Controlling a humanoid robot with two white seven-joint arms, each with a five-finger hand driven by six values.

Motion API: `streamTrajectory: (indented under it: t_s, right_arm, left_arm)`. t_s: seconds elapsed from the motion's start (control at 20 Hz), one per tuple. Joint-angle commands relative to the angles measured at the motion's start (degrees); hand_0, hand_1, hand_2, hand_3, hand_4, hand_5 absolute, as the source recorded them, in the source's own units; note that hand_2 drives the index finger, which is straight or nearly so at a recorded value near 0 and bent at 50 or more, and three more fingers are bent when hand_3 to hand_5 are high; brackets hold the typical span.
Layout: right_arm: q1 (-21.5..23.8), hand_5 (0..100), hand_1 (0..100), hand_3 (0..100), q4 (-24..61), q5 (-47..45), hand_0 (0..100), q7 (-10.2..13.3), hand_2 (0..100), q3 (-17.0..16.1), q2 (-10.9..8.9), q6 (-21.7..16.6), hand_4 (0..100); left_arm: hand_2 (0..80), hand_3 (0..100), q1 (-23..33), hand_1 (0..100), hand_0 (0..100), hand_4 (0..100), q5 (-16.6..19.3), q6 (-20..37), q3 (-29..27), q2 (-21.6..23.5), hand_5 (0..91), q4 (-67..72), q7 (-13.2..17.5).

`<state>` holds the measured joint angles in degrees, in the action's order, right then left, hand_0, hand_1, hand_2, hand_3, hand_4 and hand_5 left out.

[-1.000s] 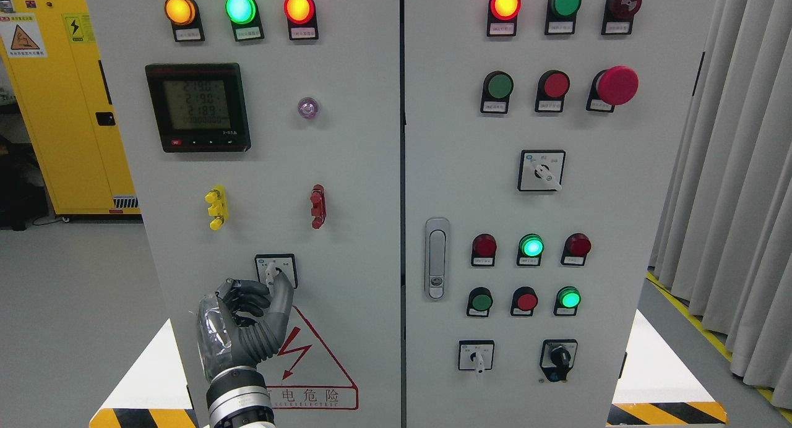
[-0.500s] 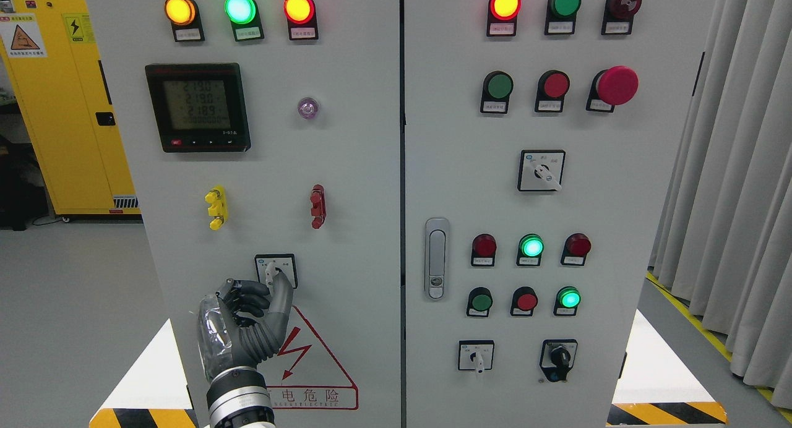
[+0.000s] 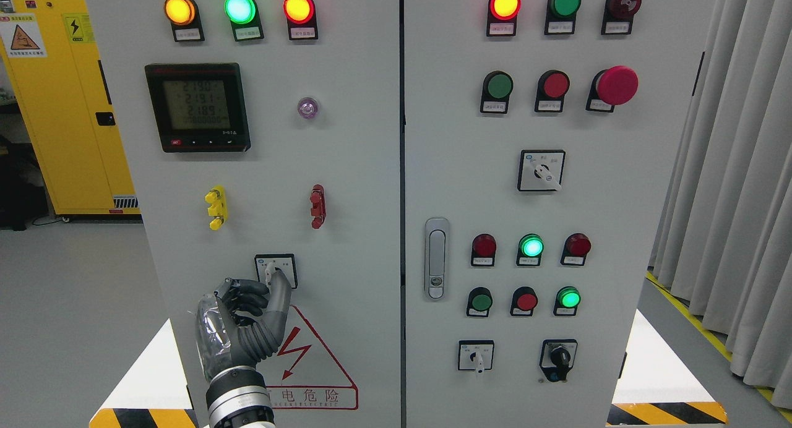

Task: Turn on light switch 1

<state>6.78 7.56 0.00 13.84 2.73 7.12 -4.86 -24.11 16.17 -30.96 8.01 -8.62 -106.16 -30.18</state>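
Grey cabinet doors fill the view, a yellow locker [image 3: 62, 106] behind at left. Low on the left door sits the switch [image 3: 275, 271] — its white knob pinched by the left hand [image 3: 247, 323], which reaches up from just below. Right hand: unseen. No containers.

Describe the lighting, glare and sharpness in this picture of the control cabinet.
Head view: even, soft lighting, no hard shadows; lit lamps bloom and wash out at their centres; meter screen digits slightly soft; left hand at the switch looks sharp, no motion blur.
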Motion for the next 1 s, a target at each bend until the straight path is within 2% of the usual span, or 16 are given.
streamTrajectory:
  t_s: [0.0,0.95]
  right_arm:
    - [-0.01,0,50,0,0.0,-1.67,0,-0.04,4,0.0,0.0,0.02,0]
    - [-0.01,0,50,0,0.0,-1.67,0,-0.04,4,0.0,0.0,0.02,0]
  left_arm:
    - [66.5,83,-0.06,60,48,81,0.0,-0.06,-0.01,0.01,75.3,0.07,0.03]
    - [66.7,84,-0.23,59,60,82,-0.17,-0.06,-0.01,0.01,75.6,0.6,0.2]
